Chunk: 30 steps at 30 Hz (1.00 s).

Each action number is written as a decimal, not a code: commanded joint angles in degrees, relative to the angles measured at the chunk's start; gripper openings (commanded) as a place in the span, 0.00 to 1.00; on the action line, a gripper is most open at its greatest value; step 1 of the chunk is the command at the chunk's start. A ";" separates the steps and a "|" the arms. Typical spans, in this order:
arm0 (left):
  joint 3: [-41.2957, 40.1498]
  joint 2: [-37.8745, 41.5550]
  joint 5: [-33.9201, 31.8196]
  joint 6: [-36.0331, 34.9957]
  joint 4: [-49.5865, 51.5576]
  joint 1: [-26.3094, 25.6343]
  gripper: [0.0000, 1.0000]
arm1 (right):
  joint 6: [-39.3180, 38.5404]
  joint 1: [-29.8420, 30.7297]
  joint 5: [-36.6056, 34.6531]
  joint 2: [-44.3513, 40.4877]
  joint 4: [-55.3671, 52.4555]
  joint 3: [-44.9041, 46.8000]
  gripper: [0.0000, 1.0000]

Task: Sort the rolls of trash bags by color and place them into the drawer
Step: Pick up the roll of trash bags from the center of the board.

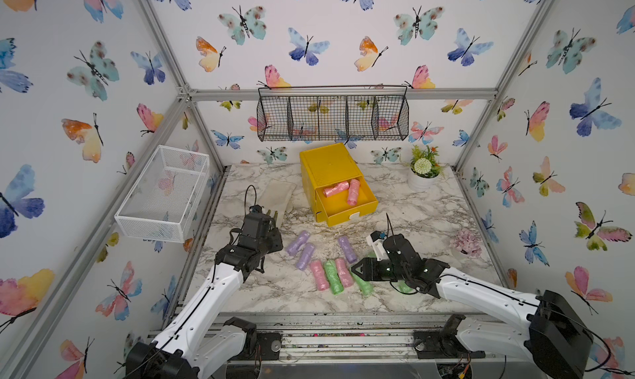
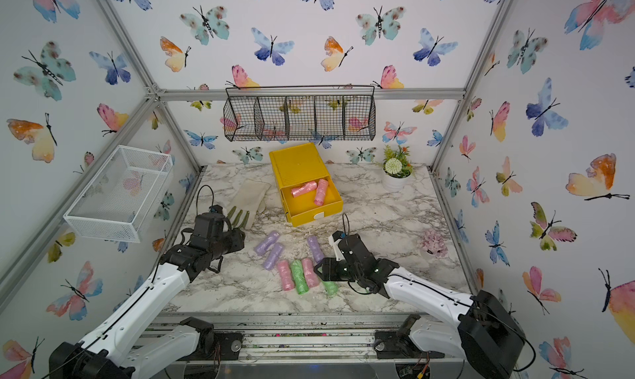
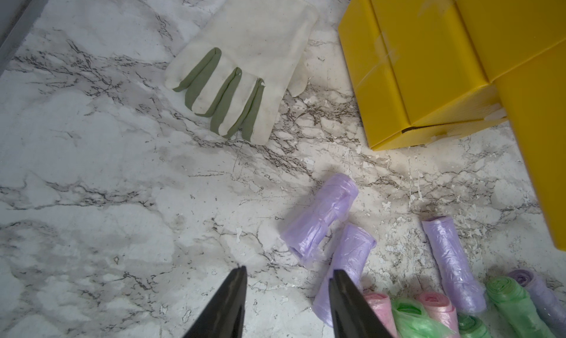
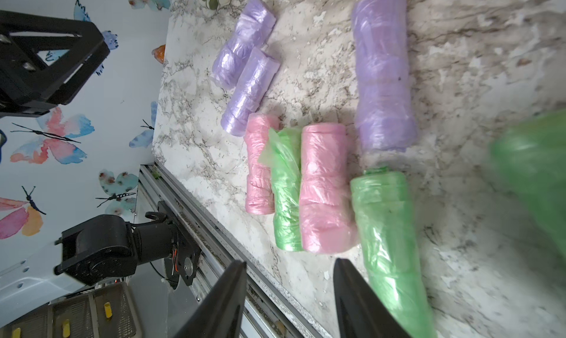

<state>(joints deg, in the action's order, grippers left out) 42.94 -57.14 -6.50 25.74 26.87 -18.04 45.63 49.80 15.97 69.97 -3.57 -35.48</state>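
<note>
The yellow drawer chest (image 1: 324, 162) was seen at the back of the marble table (image 1: 429, 205), with one drawer (image 1: 348, 216) pulled out and two pink rolls (image 1: 353, 192) lying inside it. The other rolls were left on the table in front of the chest. The purple rolls (image 1: 305, 256) were nearest it. Closer to the table's front edge, two more pink ones and two green rolls (image 1: 333, 277) were laid side by side in a close row, with another green roll apart to the right. A pale glove (image 1: 276, 195) was spread flat to the chest's left. The left gripper (image 3: 289, 270) was held above the table near the purple rolls, its fingers parted and nothing gripped between them. The right gripper (image 4: 291, 261) was likewise found open and empty, one finger just beside a green roll (image 4: 389, 229).
</note>
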 commanded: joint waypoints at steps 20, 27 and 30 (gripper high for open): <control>-0.66 0.89 2.66 -0.87 -1.12 2.57 0.50 | -4.06 3.72 -5.43 16.71 -3.18 -9.87 0.54; -0.66 0.81 2.52 -0.87 -0.96 2.66 0.50 | -4.49 3.72 -6.00 18.86 -3.82 -10.47 0.56; -0.66 0.90 2.43 -0.94 -0.93 2.66 0.50 | -4.59 3.72 -6.94 19.45 -4.61 -10.82 0.56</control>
<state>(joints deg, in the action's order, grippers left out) 42.26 -56.88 -4.60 25.47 26.37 -15.79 42.09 53.23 10.96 88.75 -5.76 -44.71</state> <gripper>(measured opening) 0.500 0.560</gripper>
